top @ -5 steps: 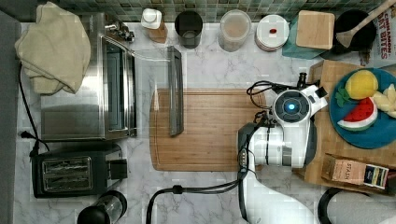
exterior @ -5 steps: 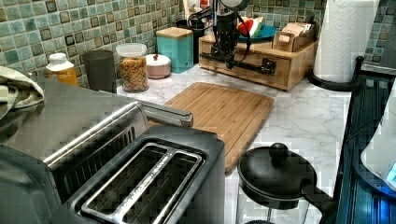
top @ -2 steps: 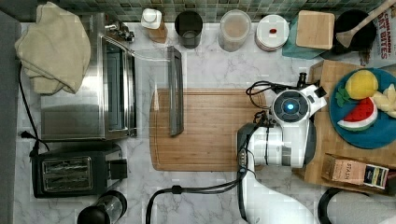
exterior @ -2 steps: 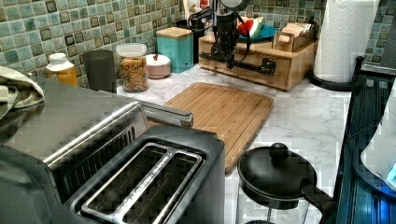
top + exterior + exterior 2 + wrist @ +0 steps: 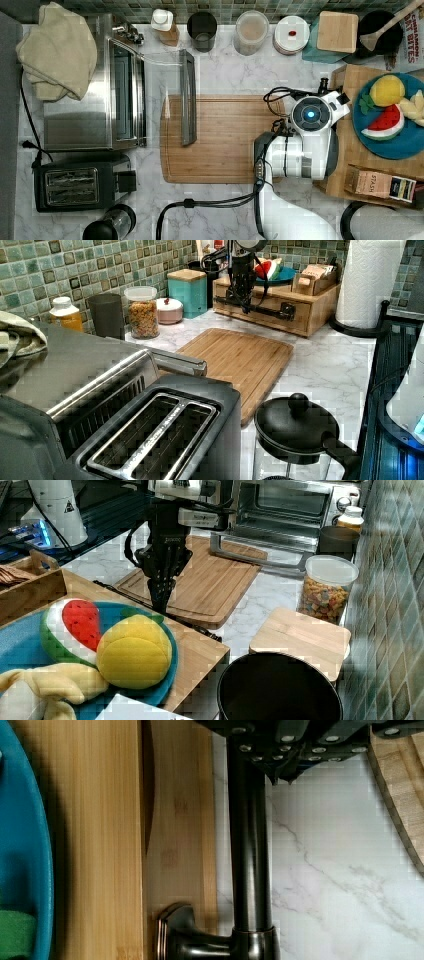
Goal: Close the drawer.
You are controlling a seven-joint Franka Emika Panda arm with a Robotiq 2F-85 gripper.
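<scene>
My gripper (image 5: 162,596) sits at the drawer (image 5: 272,307) handle (image 5: 248,850) — finger state unreadable. The front looks nearly flush; final push seemingly left.

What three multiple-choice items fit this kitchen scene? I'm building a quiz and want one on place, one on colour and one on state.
1. Where is the gripper?
A. over the toaster
B. at the drawer's handle
C. above the cutting board's middle

2. What colour is the plate under the toy fruit?
A. blue
B. white
C. red

3. How is the toaster oven's door?
A. shut
B. taken off
C. open

Key:
1 B: the gripper hangs at the dark bar of the drawer's handle.
2 A: the plate is blue.
3 C: the toaster oven's door is folded down, and its handle reaches over the cutting board.
</scene>
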